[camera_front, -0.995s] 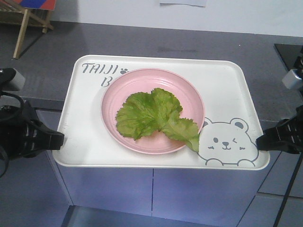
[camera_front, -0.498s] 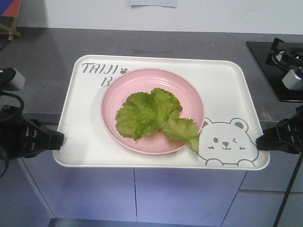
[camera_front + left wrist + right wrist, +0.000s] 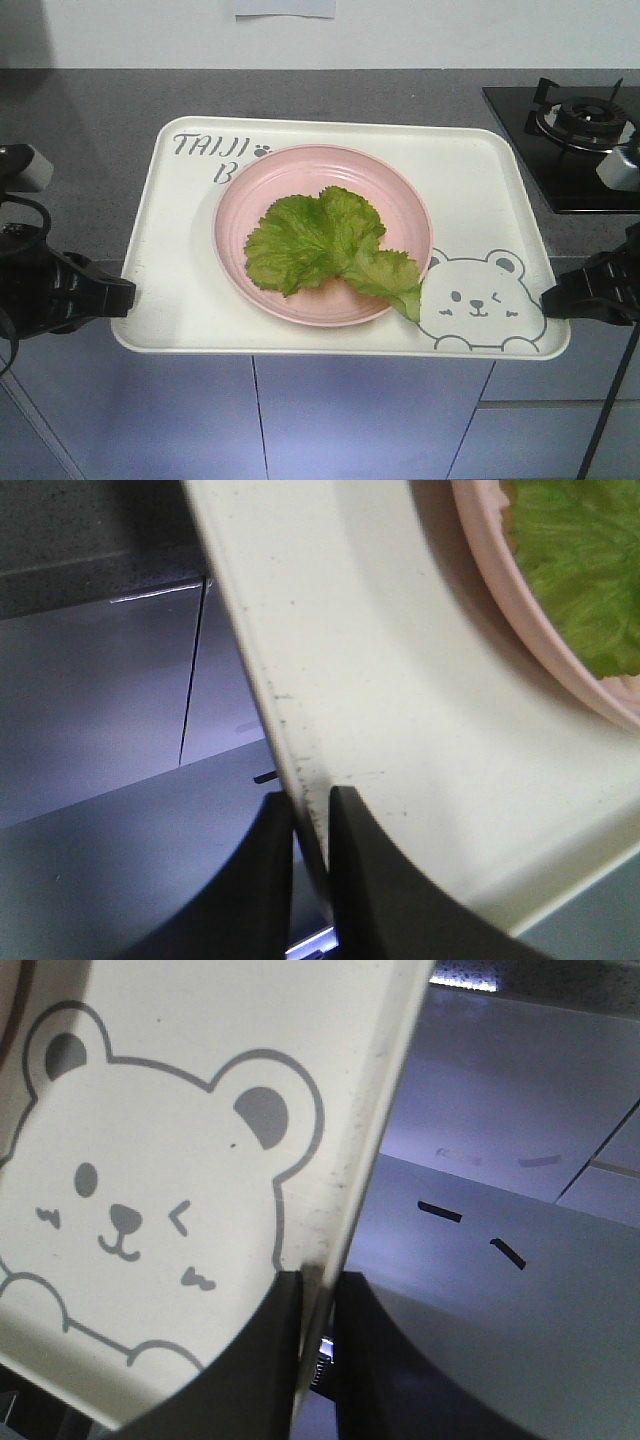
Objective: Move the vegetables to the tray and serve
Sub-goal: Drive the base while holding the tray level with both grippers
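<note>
With left gripper [image 3: 128,293] and right gripper [image 3: 546,297] pinching opposite short rims, holding tray [image 3: 180,270] level, vegetables [image 3: 320,240] centred between on plate [image 3: 300,156].

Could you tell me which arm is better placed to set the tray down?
Neither alone, probably: the left gripper pinches the tray by its left rim, the right gripper the right rim, so both should lower together.

Dark left hand [image 3: 312,806] pinches tray [image 3: 400,690] rim; pink plate [image 3: 497,560] upper right, lettuce leaf [image 3: 585,570] inside.
</note>
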Motion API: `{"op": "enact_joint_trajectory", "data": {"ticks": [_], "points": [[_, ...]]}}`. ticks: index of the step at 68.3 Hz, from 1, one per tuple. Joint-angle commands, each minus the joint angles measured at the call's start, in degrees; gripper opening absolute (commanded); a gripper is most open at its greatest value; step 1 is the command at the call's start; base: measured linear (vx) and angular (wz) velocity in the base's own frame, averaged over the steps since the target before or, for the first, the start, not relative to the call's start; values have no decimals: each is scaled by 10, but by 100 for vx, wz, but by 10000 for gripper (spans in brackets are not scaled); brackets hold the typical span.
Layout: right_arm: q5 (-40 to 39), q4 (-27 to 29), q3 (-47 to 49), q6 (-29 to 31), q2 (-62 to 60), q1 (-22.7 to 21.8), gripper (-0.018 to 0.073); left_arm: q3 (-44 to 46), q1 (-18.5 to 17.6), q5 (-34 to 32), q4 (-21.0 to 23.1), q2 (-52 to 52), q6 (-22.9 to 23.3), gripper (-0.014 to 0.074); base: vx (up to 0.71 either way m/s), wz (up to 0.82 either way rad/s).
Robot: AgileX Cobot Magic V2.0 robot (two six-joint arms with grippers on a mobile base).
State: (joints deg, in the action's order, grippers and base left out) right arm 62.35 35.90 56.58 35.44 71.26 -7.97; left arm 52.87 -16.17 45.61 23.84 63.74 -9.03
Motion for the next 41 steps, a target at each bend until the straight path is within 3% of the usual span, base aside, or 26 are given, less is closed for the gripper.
{"op": "enact_joint_trajectory", "data": {"ticks": [1,41], "points": [[19,84,15,23,-16,6,-3,18,-8,-21,57,-13,-18,-7,5,-12],[19,84,15,23,-16,6,-3,18,-8,-21,57,-13,-18,-7,7,-7]]}}
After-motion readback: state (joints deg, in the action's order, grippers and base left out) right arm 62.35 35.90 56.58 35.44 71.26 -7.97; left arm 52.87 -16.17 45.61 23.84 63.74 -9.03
